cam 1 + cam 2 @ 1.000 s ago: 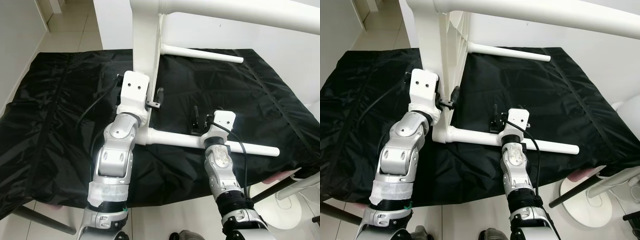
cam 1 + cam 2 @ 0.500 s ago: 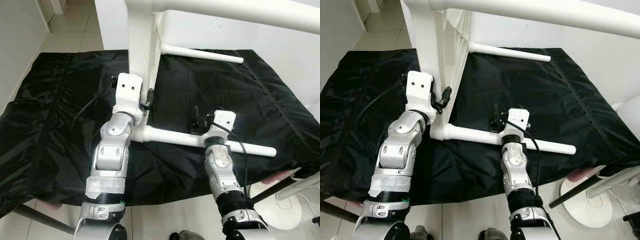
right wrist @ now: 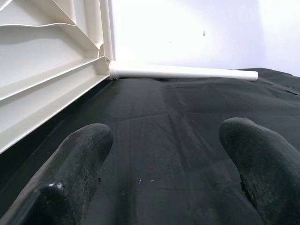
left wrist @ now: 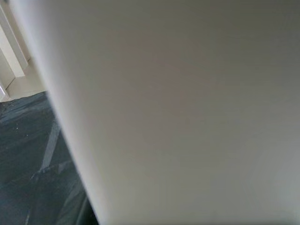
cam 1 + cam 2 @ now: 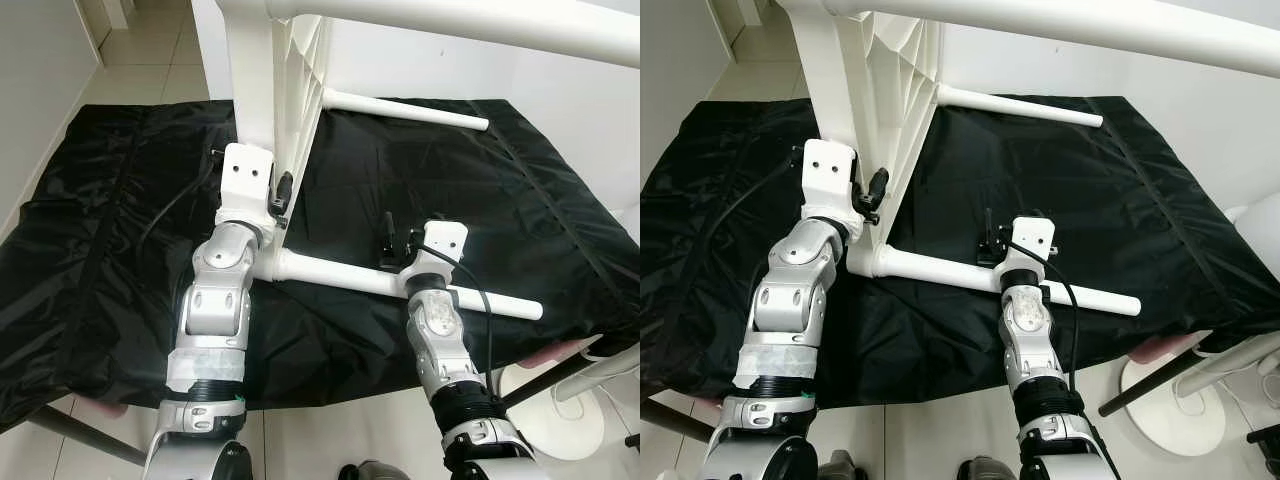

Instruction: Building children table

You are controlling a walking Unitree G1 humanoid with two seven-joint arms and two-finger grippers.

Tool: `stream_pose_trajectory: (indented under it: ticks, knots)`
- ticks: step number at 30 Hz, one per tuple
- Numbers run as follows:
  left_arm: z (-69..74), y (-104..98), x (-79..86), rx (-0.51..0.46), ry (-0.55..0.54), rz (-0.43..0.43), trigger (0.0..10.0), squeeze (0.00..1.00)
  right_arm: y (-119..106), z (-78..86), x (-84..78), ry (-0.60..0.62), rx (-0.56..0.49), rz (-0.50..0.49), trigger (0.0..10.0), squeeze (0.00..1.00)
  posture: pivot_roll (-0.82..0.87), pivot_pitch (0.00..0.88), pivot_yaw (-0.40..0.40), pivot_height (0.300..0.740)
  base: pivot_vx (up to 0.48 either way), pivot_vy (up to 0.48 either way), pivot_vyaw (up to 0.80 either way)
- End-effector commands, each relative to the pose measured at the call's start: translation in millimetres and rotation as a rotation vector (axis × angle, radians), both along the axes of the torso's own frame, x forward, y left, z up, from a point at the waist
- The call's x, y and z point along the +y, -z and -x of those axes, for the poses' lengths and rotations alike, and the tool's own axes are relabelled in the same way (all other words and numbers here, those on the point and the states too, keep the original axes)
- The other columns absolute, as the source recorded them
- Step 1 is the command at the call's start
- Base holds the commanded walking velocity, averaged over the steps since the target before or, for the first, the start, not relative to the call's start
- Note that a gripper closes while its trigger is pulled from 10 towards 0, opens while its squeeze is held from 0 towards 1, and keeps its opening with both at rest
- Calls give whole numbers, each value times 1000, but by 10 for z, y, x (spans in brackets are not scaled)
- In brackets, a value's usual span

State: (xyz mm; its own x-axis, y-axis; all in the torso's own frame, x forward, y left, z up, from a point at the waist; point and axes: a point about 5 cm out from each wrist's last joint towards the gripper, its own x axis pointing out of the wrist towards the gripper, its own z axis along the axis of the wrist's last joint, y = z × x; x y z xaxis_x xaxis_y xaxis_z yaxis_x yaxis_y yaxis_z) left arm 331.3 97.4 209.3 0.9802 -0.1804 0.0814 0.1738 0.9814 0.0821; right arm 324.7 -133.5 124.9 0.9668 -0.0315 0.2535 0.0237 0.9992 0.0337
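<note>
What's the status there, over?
Left hand at the table top's edge. Right hand open, above the near leg. Black cloth underneath.

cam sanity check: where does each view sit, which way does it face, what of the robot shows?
Left/right eye: head, facing down at white table top on its edge on black cloth; both arms show.
Left wrist: pressed to a white panel; cloth beside.
Right wrist: along open right hand; fingers show, far leg ahead.
Shared: far leg, cloth.
</note>
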Motion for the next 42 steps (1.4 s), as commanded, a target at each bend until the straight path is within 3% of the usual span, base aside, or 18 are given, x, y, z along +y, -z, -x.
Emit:
stream_pose_trajectory:
  ticks: [1,7,11,19,27,29,33,38,42]
  knots:
    - [5,-364,20,-154,-248,74,0,0,12,18,2,-2,-5,5,10000,0,-27,10,6,740,0,0,0]
    - [140,-409,231,-193,-355,39,0,0,11,8,-23,0,-2,6,10000,0,-13,24,-9,740,0,0,0]
    - [305,-510,413,-247,-462,28,0,0,4,-16,5,-18,3,12,10000,0,2,36,-33,740,0,0,0]
    - [360,-546,470,-264,-497,24,0,0,-2,-23,6,-24,4,16,10000,0,8,48,-49,740,0,0,0]
    - [530,-542,580,-284,-587,18,0,0,-13,-53,1,-49,13,34,10000,0,22,68,-81,740,0,0,0]
    - [602,-477,587,-290,-605,-19,0,0,-17,-63,10,-59,15,40,10000,0,22,72,-87,740,0,0,0]
    - [629,-456,602,-292,-629,-35,0,0,-21,-65,9,-62,14,43,10000,0,19,77,-92,740,0,0,0]
    - [794,-521,741,-348,-779,-61,0,0,-26,-75,-45,-65,18,61,10000,0,18,88,-109,740,0,0,0]
    - [839,-529,766,-350,-808,-71,0,0,-26,-79,-51,-70,21,67,10000,0,16,96,-119,740,0,0,0]
